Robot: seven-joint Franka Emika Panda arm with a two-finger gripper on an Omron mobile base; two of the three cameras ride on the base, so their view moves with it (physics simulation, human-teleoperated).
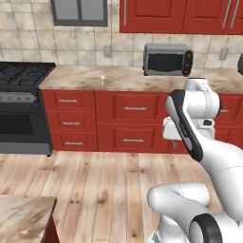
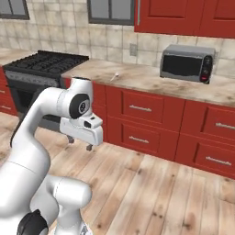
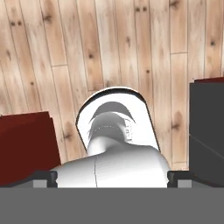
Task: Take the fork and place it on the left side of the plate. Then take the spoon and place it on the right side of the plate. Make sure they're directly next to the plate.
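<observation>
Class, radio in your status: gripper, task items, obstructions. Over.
Gripper open, empty, above wooden floor. Small white item on far counter, too small to identify. Nothing seen blocking the gripper.

No readable text, label, brand or number appears on anything here.

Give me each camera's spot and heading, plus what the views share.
Left base view: behind the arm, left; faces the counter, microwave and stove; arm lower right.
Right base view: behind, right; same counter, microwave, stove; arm lower left, open gripper pointing down.
Hand view: looks down at the wood floor.
Shared: both base views show the small white item on the counter.
</observation>
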